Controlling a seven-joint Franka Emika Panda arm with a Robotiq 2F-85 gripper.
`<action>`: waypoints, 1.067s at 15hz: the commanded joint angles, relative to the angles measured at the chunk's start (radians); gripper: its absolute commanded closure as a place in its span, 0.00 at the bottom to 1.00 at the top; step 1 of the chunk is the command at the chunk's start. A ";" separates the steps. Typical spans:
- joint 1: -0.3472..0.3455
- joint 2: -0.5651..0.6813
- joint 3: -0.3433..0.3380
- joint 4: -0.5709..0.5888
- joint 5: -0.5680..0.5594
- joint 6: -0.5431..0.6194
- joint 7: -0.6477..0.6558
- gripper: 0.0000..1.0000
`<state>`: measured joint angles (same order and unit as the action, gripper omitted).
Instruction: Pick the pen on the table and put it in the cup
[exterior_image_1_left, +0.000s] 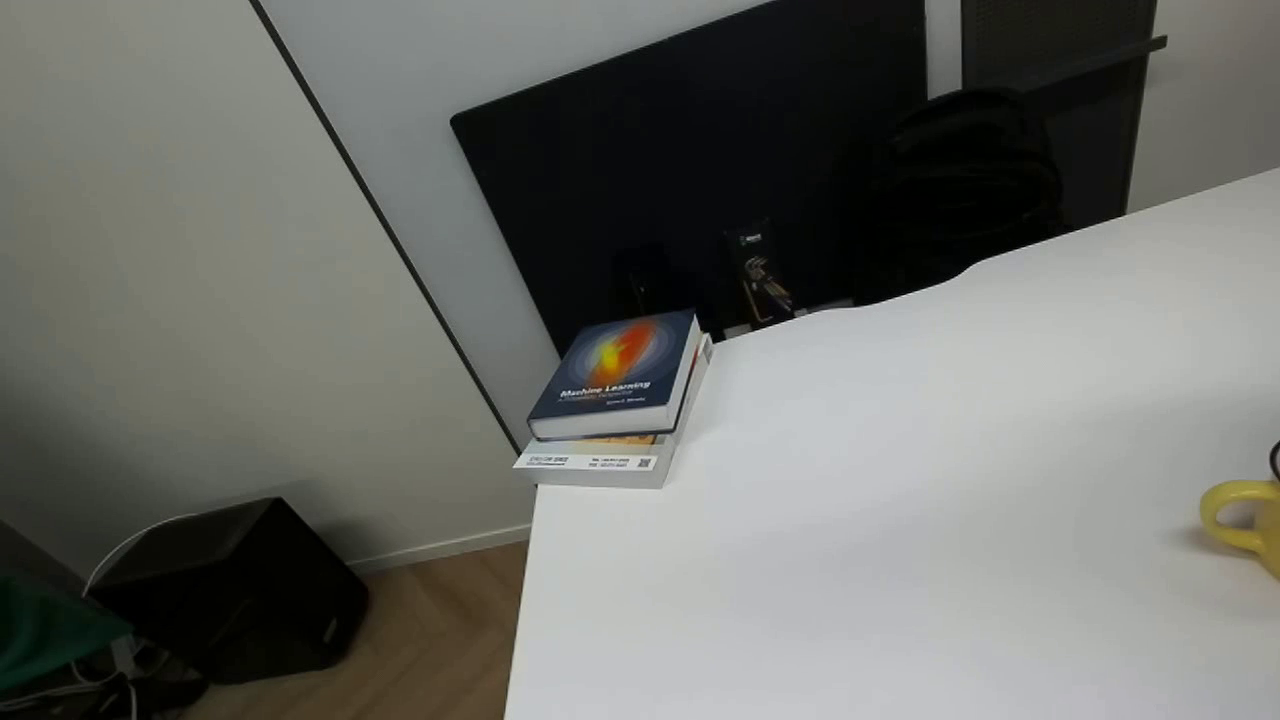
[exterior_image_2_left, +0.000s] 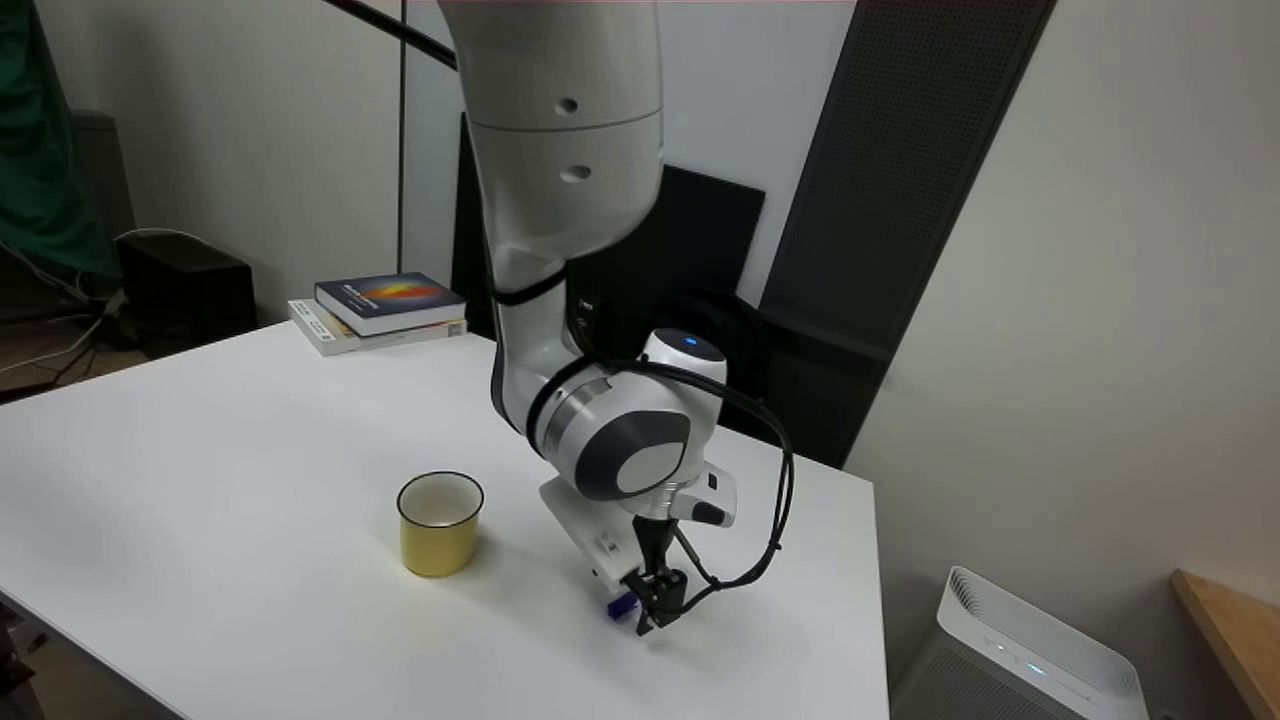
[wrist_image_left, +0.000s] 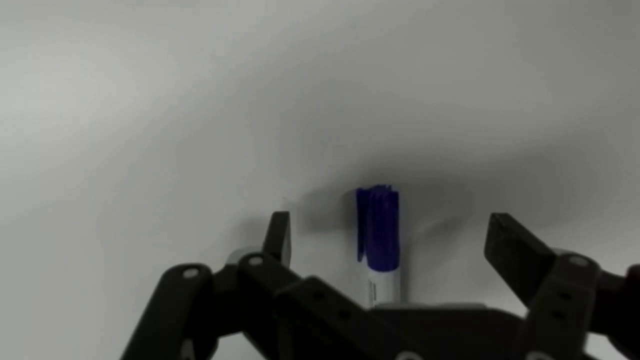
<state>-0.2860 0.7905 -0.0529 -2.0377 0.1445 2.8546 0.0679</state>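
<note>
The cup (exterior_image_1_left: 1270, 525) is cropped in an exterior view; the gripper (wrist_image_left: 390, 235) partly hides the pen (wrist_image_left: 383, 237).

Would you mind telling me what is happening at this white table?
A robot arm has its open gripper around a blue-capped marker on the white table, with a gap on each side, so the marker is not yet gripped. The yellow mug stands upright, apart from both.

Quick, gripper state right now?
Gripper: open, holding nothing; in the wrist view its jaws stand apart, with a gap on each side of the blue-capped marker.
</note>
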 joint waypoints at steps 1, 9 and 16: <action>-0.019 0.036 0.008 0.057 0.017 -0.032 -0.024 0.25; 0.035 0.074 -0.060 0.122 0.007 -0.097 0.042 0.80; 0.131 0.075 -0.159 0.188 -0.023 -0.243 0.147 0.95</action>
<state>-0.1960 0.8458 -0.1764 -1.9075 0.1417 2.6978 0.1563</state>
